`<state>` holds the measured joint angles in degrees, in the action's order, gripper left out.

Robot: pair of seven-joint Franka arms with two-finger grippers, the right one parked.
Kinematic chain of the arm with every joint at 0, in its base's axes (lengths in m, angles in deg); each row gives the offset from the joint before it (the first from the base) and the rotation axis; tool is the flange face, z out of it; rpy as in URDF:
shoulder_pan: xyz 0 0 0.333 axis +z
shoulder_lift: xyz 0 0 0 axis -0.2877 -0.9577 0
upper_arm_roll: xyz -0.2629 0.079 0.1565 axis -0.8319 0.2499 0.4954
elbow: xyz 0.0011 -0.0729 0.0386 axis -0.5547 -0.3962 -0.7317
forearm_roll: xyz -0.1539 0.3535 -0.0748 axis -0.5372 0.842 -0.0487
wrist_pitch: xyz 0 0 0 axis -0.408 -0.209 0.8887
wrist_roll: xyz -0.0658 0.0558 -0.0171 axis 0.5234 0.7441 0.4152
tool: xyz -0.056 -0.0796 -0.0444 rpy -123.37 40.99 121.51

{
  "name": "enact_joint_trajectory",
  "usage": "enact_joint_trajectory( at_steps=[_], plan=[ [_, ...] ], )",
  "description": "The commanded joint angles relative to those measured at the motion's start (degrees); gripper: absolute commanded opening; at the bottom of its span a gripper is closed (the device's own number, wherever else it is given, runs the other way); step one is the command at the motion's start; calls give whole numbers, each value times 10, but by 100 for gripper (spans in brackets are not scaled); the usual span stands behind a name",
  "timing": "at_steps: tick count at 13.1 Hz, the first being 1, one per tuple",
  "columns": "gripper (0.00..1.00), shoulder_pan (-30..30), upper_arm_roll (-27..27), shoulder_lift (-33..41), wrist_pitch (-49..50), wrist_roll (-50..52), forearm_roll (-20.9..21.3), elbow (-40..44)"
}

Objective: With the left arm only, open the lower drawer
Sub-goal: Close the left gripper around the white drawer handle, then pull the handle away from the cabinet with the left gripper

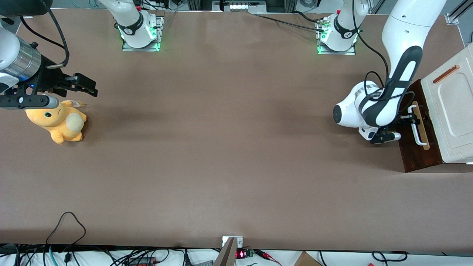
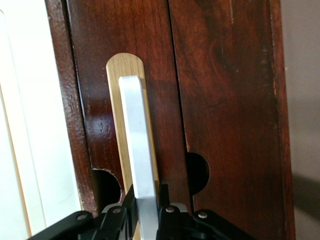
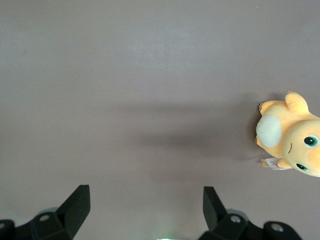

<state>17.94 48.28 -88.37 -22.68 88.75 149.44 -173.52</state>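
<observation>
The lower drawer (image 1: 419, 157) is a dark brown wooden front on the cream-white cabinet, toward the working arm's end of the table. Its white loop handle (image 1: 417, 130) lies on a tan wood strip (image 1: 425, 138). The left arm (image 1: 401, 70) reaches down in front of the drawer. Its black gripper (image 1: 409, 120) sits at the end of the handle farther from the front camera. In the left wrist view the gripper (image 2: 146, 200) is shut on the white handle (image 2: 137, 135), with one black finger (image 2: 127, 202) on each side of it. None of the drawer's pale inside shows.
The cream-white cabinet top (image 1: 452, 111) with a small reddish bar (image 1: 446, 74) stands above the drawer front. A second dark wood panel (image 2: 230, 110) lies beside the handled one. A yellow plush toy (image 1: 59, 122) lies toward the parked arm's end.
</observation>
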Motion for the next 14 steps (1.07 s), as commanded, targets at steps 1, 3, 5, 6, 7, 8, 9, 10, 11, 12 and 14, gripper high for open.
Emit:
enact_joint_trajectory(
  at_steps=[1,3,5,6,7,8,9,10,11,12,14],
  plan=[
    [0,-16,-28,16,-2,-19,5,1],
    [0,-20,-50,20,-2,-19,5,2],
    [0,-29,-72,19,-3,-27,5,2],
    [0,-31,-81,20,-3,-28,5,2],
    [0,-31,-88,19,-3,-29,2,2],
    [0,-32,-93,20,-3,-29,-3,3],
    [0,-32,-93,20,-4,-31,-4,2],
    [1,-32,-93,19,-4,-32,-4,2],
    [1,-32,-93,19,-4,-32,-4,2],
    [1,-32,-93,19,-5,-32,-4,2],
    [1,-33,-93,19,-5,-33,-4,2]
  ],
)
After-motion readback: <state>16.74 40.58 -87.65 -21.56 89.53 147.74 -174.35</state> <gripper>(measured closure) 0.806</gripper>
